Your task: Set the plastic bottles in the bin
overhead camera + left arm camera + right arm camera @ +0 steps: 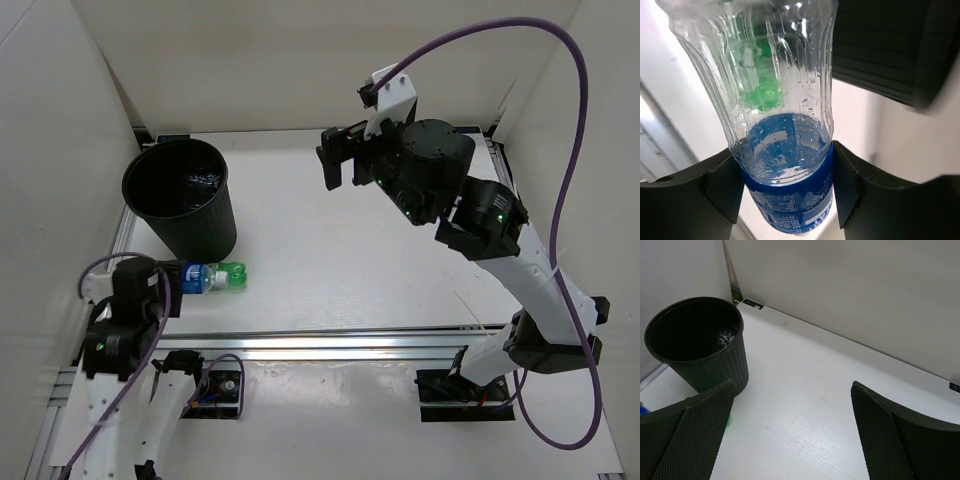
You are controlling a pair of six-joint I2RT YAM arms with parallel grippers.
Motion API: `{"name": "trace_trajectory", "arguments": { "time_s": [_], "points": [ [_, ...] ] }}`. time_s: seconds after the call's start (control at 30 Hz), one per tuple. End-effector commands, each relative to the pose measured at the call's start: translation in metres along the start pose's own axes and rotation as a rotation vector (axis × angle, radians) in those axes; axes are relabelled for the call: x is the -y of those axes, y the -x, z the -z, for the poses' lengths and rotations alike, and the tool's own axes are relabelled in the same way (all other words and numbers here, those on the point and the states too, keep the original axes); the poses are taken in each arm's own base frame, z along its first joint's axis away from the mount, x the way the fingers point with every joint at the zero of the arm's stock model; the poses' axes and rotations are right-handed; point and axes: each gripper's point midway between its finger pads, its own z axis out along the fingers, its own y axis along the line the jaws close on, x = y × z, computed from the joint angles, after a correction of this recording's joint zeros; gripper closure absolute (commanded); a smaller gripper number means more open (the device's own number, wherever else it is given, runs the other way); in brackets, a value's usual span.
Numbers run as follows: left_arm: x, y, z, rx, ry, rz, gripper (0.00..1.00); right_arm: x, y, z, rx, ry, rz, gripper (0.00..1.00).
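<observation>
A clear bottle with a blue label (pixel 196 277) is held up off the table in front of the black bin (pixel 182 196). A green bottle (pixel 231 275) lies just right of it. My left gripper (pixel 165 284) is shut on the clear bottle's labelled end; in the left wrist view both fingers (pixel 720 187) press on the blue label (pixel 790 200), and the green bottle (pixel 760 90) shows through the clear one. At least one clear bottle (pixel 725 337) lies inside the bin (pixel 700 367). My right gripper (pixel 340 160) is open, empty and raised over the table's far middle.
White walls close in the table on the left, back and right. An aluminium rail (pixel 350 345) runs across in front of the arm bases. The bin stands close to the left wall.
</observation>
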Motion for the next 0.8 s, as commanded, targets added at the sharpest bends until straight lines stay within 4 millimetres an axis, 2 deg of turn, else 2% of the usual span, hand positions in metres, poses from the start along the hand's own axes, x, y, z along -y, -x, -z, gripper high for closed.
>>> {"name": "trace_trajectory", "arguments": {
  "time_s": [0.0, 0.07, 0.1, 0.13, 0.17, 0.2, 0.23, 0.27, 0.3, 0.33, 0.37, 0.43, 0.47, 0.53, 0.57, 0.63, 0.67, 0.7, 0.73, 0.77],
  "points": [
    [0.01, 0.027, 0.051, 0.063, -0.047, -0.054, 0.35, 0.001, 0.002, -0.006, 0.015, -0.029, 0.017, 0.0],
    [0.038, 0.036, 0.067, 0.082, -0.133, -0.111, 0.35, 0.0, -0.002, -0.007, 0.006, -0.029, 0.023, 0.0],
    [0.061, 0.044, 0.085, 0.105, -0.221, -0.129, 0.35, -0.002, -0.002, -0.007, 0.006, -0.02, 0.023, 0.0],
    [0.082, 0.05, 0.092, 0.134, -0.289, -0.19, 0.33, -0.009, -0.005, -0.007, -0.001, 0.002, 0.029, 0.0],
    [0.096, 0.057, 0.099, 0.166, -0.329, -0.217, 0.33, -0.008, -0.002, -0.008, 0.012, 0.002, 0.04, 0.0],
    [0.113, 0.071, 0.112, 0.234, -0.38, -0.234, 0.32, -0.012, -0.006, -0.008, 0.002, 0.011, 0.057, 0.0],
    [0.127, 0.082, 0.118, 0.289, -0.404, -0.261, 0.32, -0.012, -0.006, -0.008, 0.002, 0.011, 0.057, 0.0],
    [0.148, 0.092, 0.114, 0.356, -0.409, -0.343, 0.31, -0.01, -0.003, -0.005, 0.01, 0.011, 0.052, 0.0],
    [0.157, 0.109, 0.114, 0.441, -0.372, -0.356, 0.31, -0.01, -0.003, -0.005, 0.01, 0.011, 0.052, 0.0],
    [0.173, 0.124, 0.129, 0.506, -0.388, -0.355, 0.29, -0.01, -0.003, -0.005, 0.01, 0.011, 0.052, 0.0],
    [0.187, 0.13, 0.112, 0.543, -0.318, -0.419, 0.28, -0.01, -0.003, -0.005, 0.01, 0.011, 0.052, 0.0],
    [0.201, 0.152, 0.11, 0.66, -0.251, -0.413, 0.23, -0.007, 0.004, 0.0, 0.027, 0.01, 0.041, 0.0],
    [0.208, 0.154, 0.093, 0.685, -0.2, -0.443, 0.21, -0.004, 0.007, 0.004, 0.036, 0.01, 0.035, 0.0],
    [0.216, 0.164, 0.083, 0.753, -0.144, -0.472, 0.16, -0.002, 0.008, 0.007, 0.038, 0.01, 0.045, 0.0],
    [0.224, 0.163, 0.065, 0.762, -0.11, -0.491, 0.09, 0.001, 0.011, 0.011, 0.049, 0.009, 0.039, 0.0],
    [0.227, 0.161, 0.044, 0.766, -0.052, -0.528, 0.02, 0.005, 0.008, 0.014, 0.043, -0.003, 0.053, 0.0],
    [0.235, 0.162, 0.045, 0.771, -0.055, -0.533, 0.0, 0.008, 0.005, 0.016, 0.038, -0.003, 0.073, 0.0],
    [0.242, 0.158, 0.036, 0.75, -0.042, -0.585, 0.0, 0.012, 0.005, 0.019, 0.038, -0.012, 0.084, 0.0],
    [0.251, 0.156, 0.044, 0.744, -0.072, -0.581, 0.0, 0.017, 0.005, 0.022, 0.039, -0.027, 0.094, 0.0],
    [0.267, 0.163, 0.071, 0.77, -0.138, -0.546, 0.0, 0.018, 0.002, 0.021, 0.031, -0.037, 0.113, 0.0]
  ]
}}
